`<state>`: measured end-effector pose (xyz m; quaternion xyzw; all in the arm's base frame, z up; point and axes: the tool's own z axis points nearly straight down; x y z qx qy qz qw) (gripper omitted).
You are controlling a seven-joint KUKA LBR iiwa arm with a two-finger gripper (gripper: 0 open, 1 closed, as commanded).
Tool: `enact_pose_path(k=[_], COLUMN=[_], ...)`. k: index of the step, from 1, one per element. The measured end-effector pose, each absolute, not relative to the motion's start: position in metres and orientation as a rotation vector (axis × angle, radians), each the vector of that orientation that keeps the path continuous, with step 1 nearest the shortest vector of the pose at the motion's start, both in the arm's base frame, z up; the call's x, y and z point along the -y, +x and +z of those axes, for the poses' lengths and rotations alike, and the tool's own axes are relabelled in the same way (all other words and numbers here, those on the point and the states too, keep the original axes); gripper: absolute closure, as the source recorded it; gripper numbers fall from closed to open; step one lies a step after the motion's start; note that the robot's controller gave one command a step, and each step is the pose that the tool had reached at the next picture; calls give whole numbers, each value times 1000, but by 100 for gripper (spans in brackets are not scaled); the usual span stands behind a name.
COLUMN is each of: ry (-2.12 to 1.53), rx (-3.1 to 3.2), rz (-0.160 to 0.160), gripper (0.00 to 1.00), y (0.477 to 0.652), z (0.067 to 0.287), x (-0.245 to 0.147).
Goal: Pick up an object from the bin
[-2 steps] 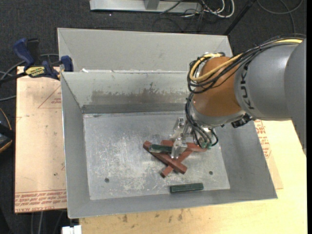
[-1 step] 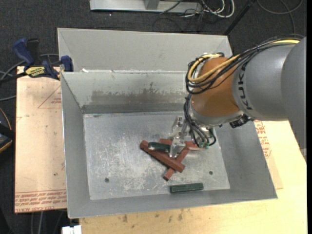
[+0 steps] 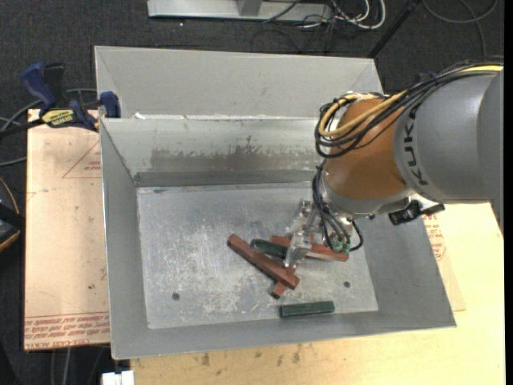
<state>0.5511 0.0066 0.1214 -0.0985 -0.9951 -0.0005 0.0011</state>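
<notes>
the hand (image 3: 297, 245) is held low, reaching in from the right, over a small heap of brown sticks (image 3: 256, 259) and a green piece (image 3: 267, 248) near the middle of the bin (image 3: 200, 295); whether it is spread or pressed together cannot be told. a green bar (image 3: 306, 309) is seen apart, by the front wall.

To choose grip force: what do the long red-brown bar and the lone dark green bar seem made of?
Long red-brown bar: matte, even colour, straight edges; perhaps plastic or painted wood. Dark green bar lying apart: same dull look, probably alike.
</notes>
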Motion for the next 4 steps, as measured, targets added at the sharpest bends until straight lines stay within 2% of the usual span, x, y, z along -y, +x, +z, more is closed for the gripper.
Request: enact_pose_path(k=[1, 2, 4], ry=[-229, -408, -406], rx=[3149, 3148, 3142], rz=[-6, -4, -3], gripper=[0, 100, 100], y=[565, 551, 551], z=[95, 79, 81], x=[-7, -18, -18])
